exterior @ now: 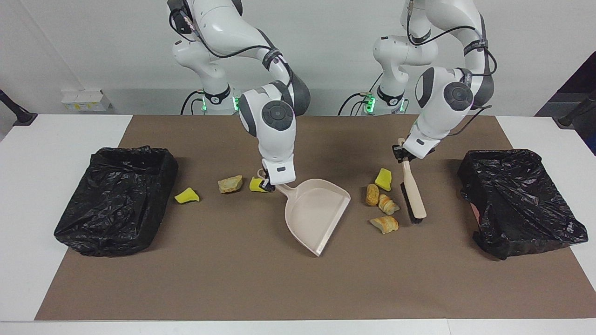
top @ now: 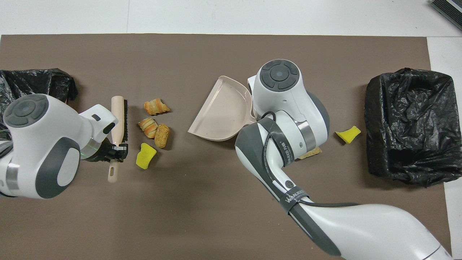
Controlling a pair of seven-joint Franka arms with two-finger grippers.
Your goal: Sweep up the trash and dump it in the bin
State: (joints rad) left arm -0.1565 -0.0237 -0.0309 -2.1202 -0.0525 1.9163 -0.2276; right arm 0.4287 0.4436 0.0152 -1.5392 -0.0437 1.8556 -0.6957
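At the right arm's end, three trash pieces (exterior: 230, 184) lie beside a black bin (exterior: 116, 200). The right gripper (exterior: 269, 184) clamps the dustpan (exterior: 316, 211) handle. Four more pieces (exterior: 382, 204) sit just beside, perhaps touching, the brush (exterior: 412, 195), gripped by the left gripper (exterior: 401, 153).

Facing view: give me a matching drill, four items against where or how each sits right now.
Items:
1. dustpan
2. brush
3. lone yellow sponge chunk
4. three pastry lumps

States:
A. beside the black bin at the right arm's end
B. held by its handle in the left hand
C. on the mat between dustpan and brush
D. held by its handle in the right hand

Pairs: 1-D, 2-B, 3-A, 4-C
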